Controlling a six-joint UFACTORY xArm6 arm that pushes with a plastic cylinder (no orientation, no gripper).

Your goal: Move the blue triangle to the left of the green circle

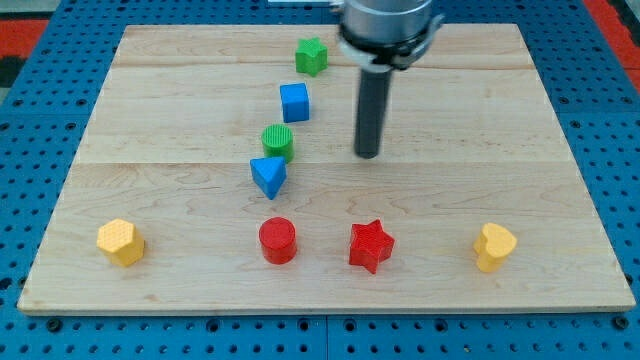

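Observation:
The blue triangle (268,176) lies on the wooden board (480,110), just below and slightly left of the green circle (278,141), nearly touching it. My tip (367,154) is on the board to the right of both, about a block's width or more away from the green circle. The dark rod rises from the tip to the arm's end at the view's top.
A blue cube (294,102) sits above the green circle, and a green star (312,56) above that. Along the view's bottom lie a yellow hexagon (120,242), a red cylinder (277,240), a red star (371,246) and a yellow heart (494,246).

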